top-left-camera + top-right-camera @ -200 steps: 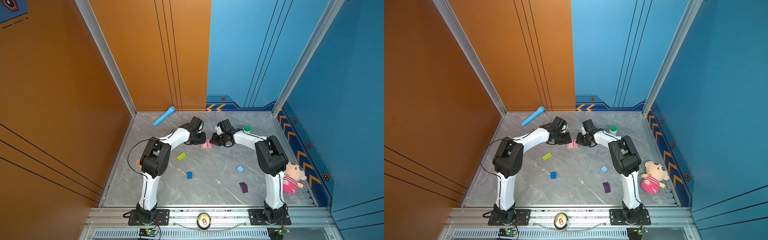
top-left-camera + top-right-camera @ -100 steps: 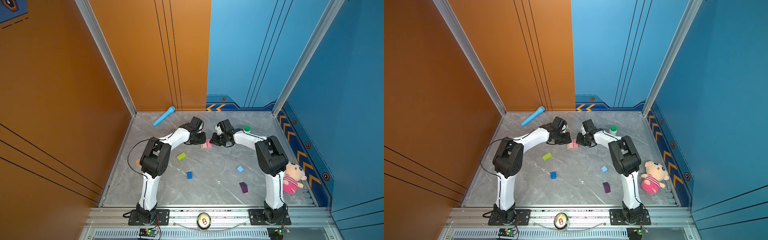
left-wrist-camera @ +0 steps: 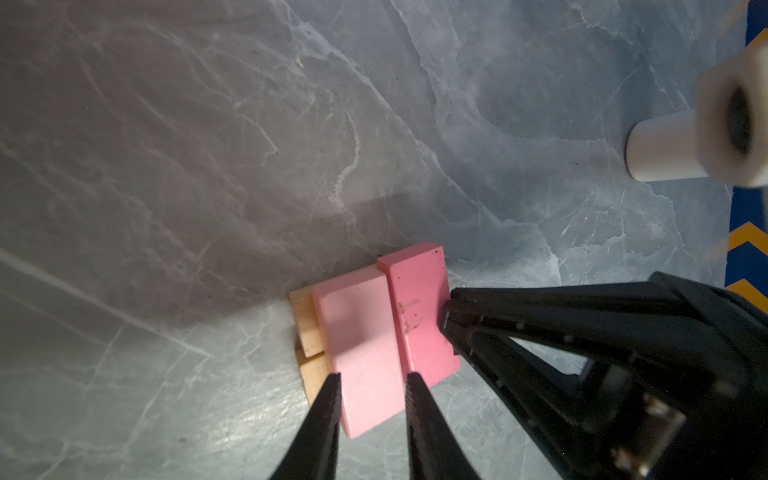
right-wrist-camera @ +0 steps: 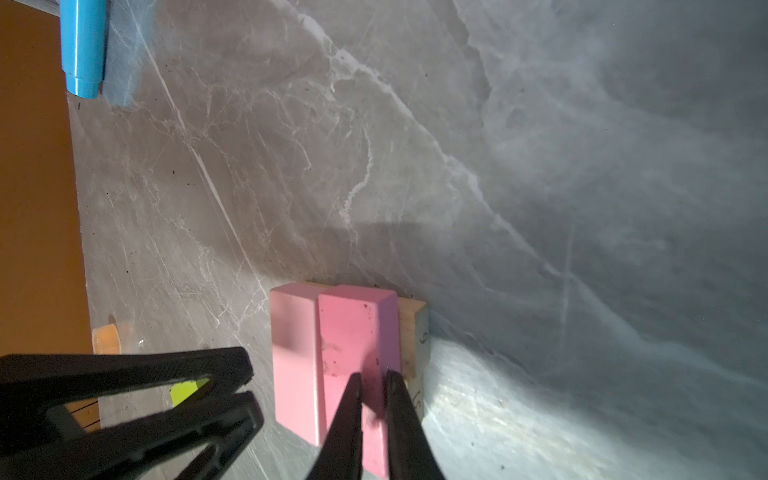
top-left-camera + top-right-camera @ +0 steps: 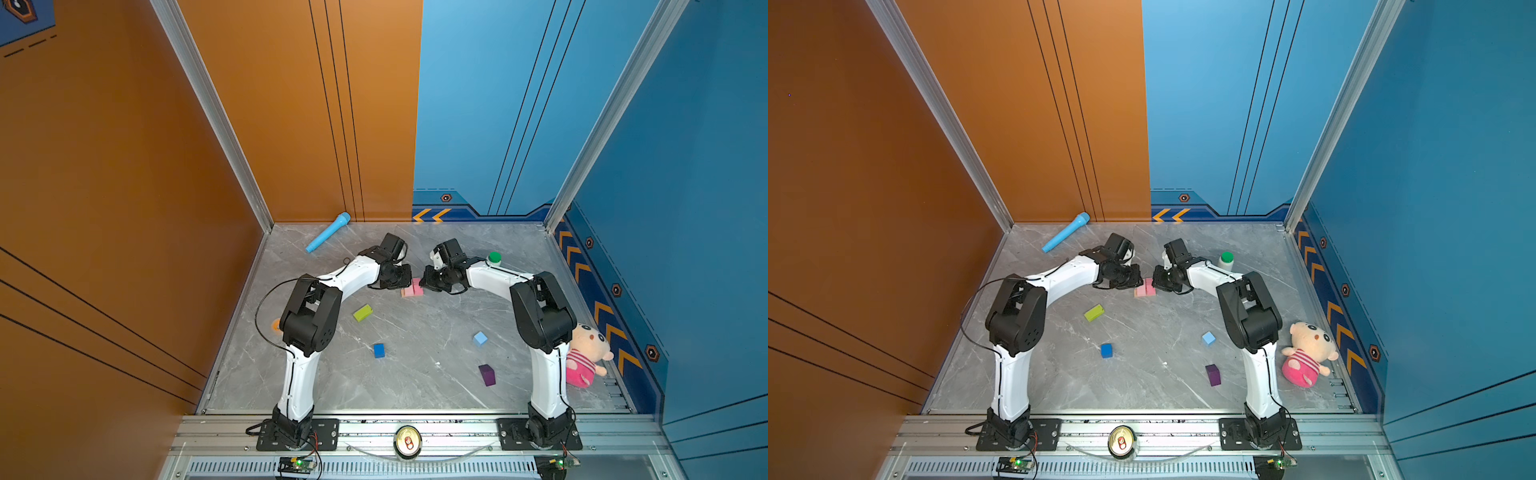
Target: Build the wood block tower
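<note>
While both arms meet over the far middle of the bench (image 5: pixel 415 374), the tower (image 5: pixel 412 289) stands at two layers only: two tan bars (image 3: pixel 307 328) with two pink bars laid across them. Left gripper (image 3: pixel 374 376) is closed on one end of the pale pink bar (image 3: pixel 357 332), a finger flush to each side. Touching it lies the deeper pink bar (image 3: pixel 419 307), set a little out of line. Right gripper (image 4: pixel 374 376), jaws all but together, presses its tip against that bar's outer side and holds nothing.

Risk, as I judge it: too firm a sideways push would slide the pink layer off the tan bars or skew the base, and a dragging release on the left would do likewise.

Lime-green bar (image 5: pixel 363 312), dark-blue cube (image 5: pixel 378 350), light-blue cube (image 5: pixel 480 338) and dark-purple block (image 5: pixel 487 375) lie loose, well apart.

Against the earlier top views, arms and blocks show no shift I can make out.
</note>
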You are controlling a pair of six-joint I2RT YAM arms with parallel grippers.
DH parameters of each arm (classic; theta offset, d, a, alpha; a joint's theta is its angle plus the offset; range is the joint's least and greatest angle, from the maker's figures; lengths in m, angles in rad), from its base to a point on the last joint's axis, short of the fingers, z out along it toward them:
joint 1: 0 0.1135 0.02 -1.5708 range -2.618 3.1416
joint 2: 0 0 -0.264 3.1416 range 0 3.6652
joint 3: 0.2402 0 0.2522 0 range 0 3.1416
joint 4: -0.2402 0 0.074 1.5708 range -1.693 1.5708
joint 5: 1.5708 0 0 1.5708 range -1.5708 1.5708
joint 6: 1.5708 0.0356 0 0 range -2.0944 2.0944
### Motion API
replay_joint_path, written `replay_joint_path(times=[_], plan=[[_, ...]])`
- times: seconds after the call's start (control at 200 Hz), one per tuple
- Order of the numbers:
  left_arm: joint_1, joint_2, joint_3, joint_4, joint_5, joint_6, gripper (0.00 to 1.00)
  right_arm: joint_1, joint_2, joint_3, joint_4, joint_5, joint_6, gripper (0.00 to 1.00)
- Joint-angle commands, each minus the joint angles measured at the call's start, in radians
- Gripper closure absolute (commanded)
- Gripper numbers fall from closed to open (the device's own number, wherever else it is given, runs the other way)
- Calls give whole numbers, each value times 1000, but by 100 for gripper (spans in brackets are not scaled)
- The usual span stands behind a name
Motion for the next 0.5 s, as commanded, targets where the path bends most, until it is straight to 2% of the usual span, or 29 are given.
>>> replay_joint_path(times=[0.0, 0.491], plan=[[4, -23, -9, -26, -8, -3, 71, 9, -35, -7, -44, 18, -6, 86], [14, -70, -9, -45, -20, 4, 65, -3, -84, -16, -55, 29, -1, 68]])
